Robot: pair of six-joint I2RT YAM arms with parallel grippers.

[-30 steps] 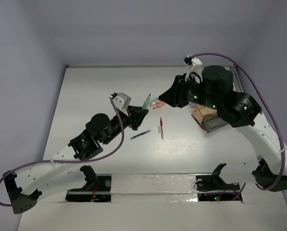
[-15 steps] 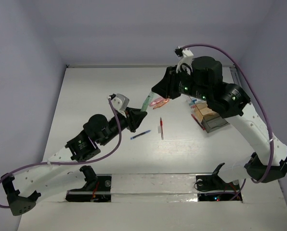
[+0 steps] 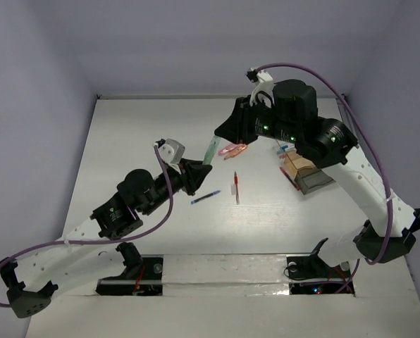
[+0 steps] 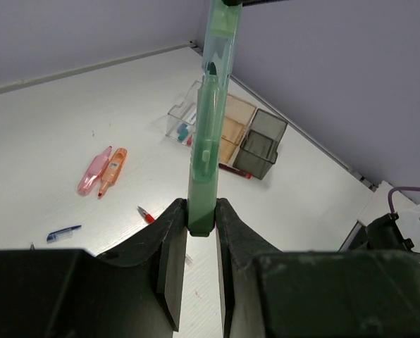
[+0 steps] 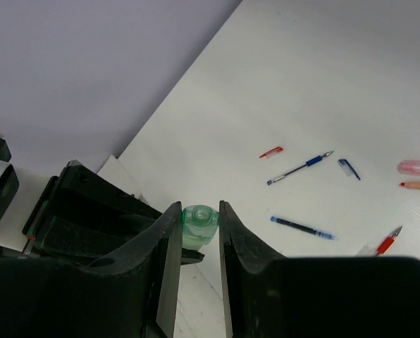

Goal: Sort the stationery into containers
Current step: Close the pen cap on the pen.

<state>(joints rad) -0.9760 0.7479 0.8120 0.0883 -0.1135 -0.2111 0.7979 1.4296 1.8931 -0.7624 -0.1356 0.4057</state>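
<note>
between left tool [image 4: 199, 213] and right tool [image 5: 199, 211], green marker [image 4: 205, 144], ends pinched

pens [image 3: 236, 189] centre, containers [image 3: 310, 174] to their right

White table [image 3: 125, 127] w/ pale lilac walls [image 3: 41, 70] on 3 sides.

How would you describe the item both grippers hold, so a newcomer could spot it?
Look above the middle of the white table, where the two arms meet. The left gripper and the right gripper each clamp one end of a translucent green marker. Unlike the red pen and pink highlighter lying flat, it is green and held in the air.
</note>
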